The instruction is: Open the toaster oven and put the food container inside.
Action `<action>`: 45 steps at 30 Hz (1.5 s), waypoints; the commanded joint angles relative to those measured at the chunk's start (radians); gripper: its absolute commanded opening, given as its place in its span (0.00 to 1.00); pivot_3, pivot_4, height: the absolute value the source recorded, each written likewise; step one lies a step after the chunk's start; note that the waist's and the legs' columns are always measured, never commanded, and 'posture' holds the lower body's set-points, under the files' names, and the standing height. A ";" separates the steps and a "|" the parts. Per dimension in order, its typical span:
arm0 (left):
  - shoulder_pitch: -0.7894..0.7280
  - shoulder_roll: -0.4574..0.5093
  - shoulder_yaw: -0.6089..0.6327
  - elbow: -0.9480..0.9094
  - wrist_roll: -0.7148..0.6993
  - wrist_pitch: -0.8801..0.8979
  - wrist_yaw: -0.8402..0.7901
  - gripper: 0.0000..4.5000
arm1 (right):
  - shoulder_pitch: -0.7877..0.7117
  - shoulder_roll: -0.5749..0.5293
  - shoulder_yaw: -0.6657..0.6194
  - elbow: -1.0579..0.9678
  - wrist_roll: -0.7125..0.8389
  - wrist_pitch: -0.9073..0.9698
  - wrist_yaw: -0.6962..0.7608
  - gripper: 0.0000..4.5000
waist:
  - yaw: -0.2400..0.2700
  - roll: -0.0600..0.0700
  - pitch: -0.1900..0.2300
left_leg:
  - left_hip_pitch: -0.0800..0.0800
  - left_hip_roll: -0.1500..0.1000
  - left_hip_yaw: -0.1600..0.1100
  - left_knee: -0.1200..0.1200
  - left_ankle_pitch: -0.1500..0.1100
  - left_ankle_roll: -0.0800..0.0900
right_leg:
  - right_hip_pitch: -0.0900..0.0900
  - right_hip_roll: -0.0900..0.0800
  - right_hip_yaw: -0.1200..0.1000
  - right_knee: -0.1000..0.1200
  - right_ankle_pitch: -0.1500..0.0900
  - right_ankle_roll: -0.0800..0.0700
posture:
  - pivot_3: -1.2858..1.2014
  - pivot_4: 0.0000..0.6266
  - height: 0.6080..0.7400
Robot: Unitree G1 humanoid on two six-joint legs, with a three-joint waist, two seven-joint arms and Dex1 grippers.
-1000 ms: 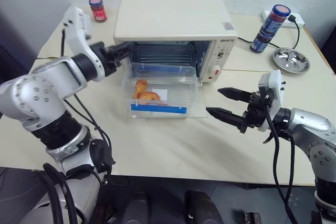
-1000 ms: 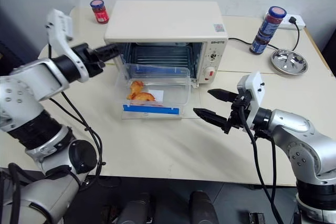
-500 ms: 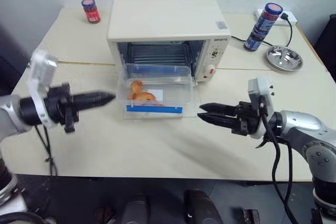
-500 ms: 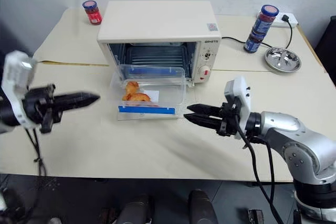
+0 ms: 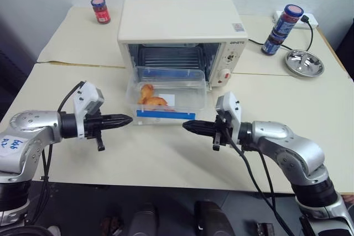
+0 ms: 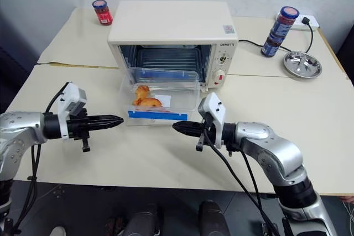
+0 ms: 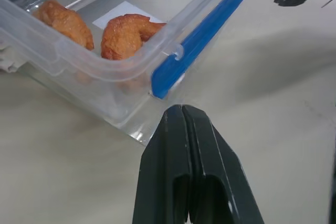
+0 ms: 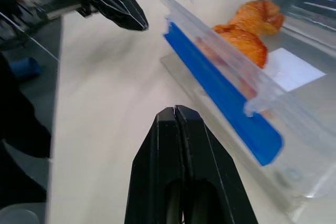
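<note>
Oven [image 5: 182, 23] open, container [image 5: 166, 93] on door at 12 o'clock. Left gripper [image 5: 128, 119], right gripper [image 5: 186, 126] pressed together, empty. Push level, evenly inward.

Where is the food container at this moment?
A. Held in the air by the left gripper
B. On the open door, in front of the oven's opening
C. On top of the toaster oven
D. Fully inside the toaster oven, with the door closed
B: the food container sits on the lowered glass door in front of the open toaster oven, and both the left gripper and the right gripper are shut and apart from it.
</note>
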 commanded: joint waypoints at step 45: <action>-0.025 0.327 0.355 -0.080 -0.410 0.206 -0.170 0.87 | 0.332 -0.036 -0.194 -0.021 -0.145 -0.112 -0.053 0.00 | -0.004 0.000 0.000 | 0.001 -0.003 0.007 0.000 0.000 0.001 | -0.006 -0.011 -0.018 0.006 0.000 -0.001 | 0.52 0.24 1.00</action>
